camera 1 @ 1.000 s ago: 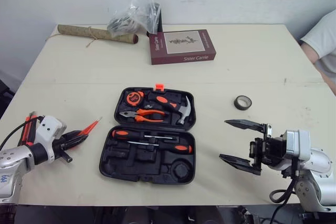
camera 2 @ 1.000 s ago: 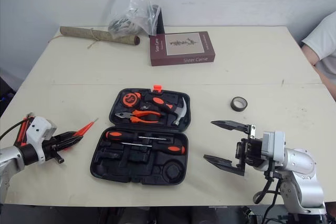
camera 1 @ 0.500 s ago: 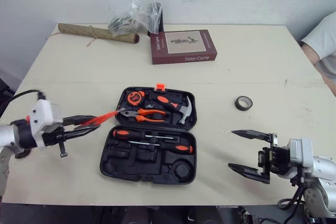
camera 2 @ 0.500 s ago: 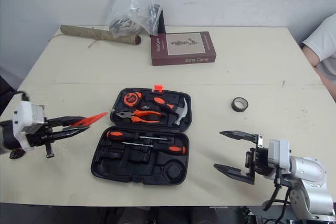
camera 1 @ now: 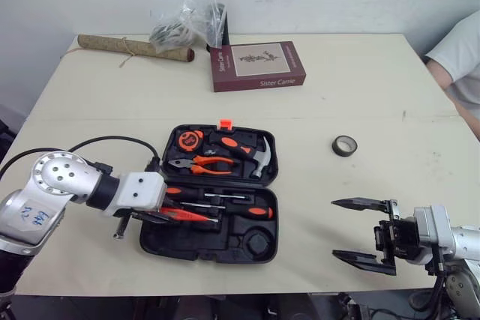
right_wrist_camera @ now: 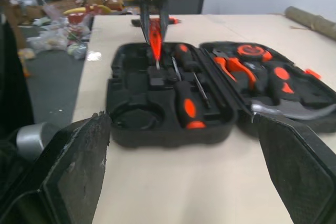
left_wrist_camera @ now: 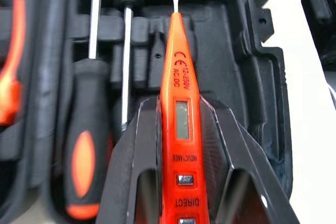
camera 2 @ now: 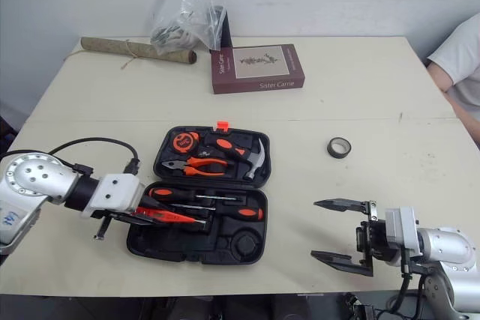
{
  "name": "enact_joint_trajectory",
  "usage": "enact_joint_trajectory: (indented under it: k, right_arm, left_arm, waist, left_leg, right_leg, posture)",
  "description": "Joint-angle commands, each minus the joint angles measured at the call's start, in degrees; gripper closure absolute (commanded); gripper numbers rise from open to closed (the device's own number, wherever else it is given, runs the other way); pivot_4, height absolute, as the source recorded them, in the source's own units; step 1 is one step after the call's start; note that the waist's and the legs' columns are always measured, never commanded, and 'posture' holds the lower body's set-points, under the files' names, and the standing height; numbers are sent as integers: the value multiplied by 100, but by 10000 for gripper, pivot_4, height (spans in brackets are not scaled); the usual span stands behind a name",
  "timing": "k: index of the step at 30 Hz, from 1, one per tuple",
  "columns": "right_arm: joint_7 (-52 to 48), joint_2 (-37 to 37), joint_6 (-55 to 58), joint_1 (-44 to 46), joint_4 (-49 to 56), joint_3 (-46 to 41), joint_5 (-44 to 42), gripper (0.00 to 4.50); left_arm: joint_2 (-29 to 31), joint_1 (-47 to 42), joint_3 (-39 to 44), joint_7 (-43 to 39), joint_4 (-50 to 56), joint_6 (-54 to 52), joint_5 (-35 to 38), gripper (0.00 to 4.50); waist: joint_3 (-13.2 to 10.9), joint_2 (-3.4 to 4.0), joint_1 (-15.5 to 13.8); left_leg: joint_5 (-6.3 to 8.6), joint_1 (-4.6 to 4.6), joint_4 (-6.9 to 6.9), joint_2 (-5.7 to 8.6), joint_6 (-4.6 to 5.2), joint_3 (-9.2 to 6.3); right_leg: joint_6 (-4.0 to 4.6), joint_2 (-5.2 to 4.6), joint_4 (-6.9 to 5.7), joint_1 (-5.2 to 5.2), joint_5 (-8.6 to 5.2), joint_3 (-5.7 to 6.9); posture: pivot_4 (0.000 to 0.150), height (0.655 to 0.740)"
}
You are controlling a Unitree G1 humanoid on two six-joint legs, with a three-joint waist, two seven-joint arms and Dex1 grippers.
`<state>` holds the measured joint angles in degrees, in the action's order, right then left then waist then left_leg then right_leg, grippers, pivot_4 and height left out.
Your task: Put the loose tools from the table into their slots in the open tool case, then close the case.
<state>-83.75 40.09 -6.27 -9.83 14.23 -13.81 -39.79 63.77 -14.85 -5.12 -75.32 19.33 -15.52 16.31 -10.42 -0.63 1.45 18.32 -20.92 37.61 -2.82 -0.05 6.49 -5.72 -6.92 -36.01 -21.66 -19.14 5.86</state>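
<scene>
One tool in play: our left gripper (camera 1: 169,216) clamps the orange tester pen (left_wrist_camera: 178,72) over the tool case (camera 1: 259,247) lower tray. Its long axis runs parallel to the seated screwdrivers (left_wrist_camera: 84,145), tip pointing right. We judge its slot lies directly beneath. Right gripper (camera 1: 335,228) gapes wide, well apart.

The left arm (camera 1: 46,189) reaches in from the robot's left, its silver forearm bent inward and its white wrist (camera 1: 139,191) aimed toward the middle of the tabletop (camera 1: 360,88). The left tool (camera 1: 171,216) lies low and tilted steeply downward. Its two black fingers (left_wrist_camera: 134,161) press against either side of an orange tester pen (left_wrist_camera: 177,93), whose tip juts out past the fingertips. The right arm (camera 1: 459,243) sits low at the near right edge, pointing toward the robot's left. The right tool (camera 1: 334,228) is spread wide, one finger (camera 1: 360,204) well above the other.
</scene>
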Motion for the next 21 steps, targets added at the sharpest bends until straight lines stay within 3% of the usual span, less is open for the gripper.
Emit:
enact_joint_trajectory:
  k: [1, 7, 13, 21]
  right_arm:
    - [238, 27, 186, 87, 506, 45, -120, 0]
    - [517, 8, 392, 160, 793, 149, -57, 0]
    - [603, 40, 470, 153, 841, 157, -62, 0]
    - [613, 50, 528, 145, 851, 144, -54, 0]
  left_arm:
    - [23, -92, -94, 58, 41, -38, -250, 41313]
    - [-94, -100, -125, 244, -127, 3, -485, 41313]
    - [-478, -199, -84, 462, -79, -336, -221, 41313]
    - [-385, -222, -315, 443, -233, -257, -682, 41313]
  waist:
    - [0, 0, -3]
    - [0, 0, -32]
    - [0, 0, -127]
    - [0, 0, -148]
  left_leg:
    - [0, -1, 1, 0, 0, -2]
    - [1, -13, 13, -1, 2, -8]
    - [5, -16, 29, -2, 8, -8]
    - [8, -21, 37, -1, 12, -9]
  right_leg:
    - [0, 1, 0, 0, 0, 0]
    - [0, 3, 0, -4, 0, 1]
    - [-1, 3, -6, -4, 0, 0]
    - [-2, 4, -7, -4, 1, 1]
  posture:
    - [1500, 7400]
    - [1500, 7400]
    - [1500, 7400]
    - [1500, 7400]
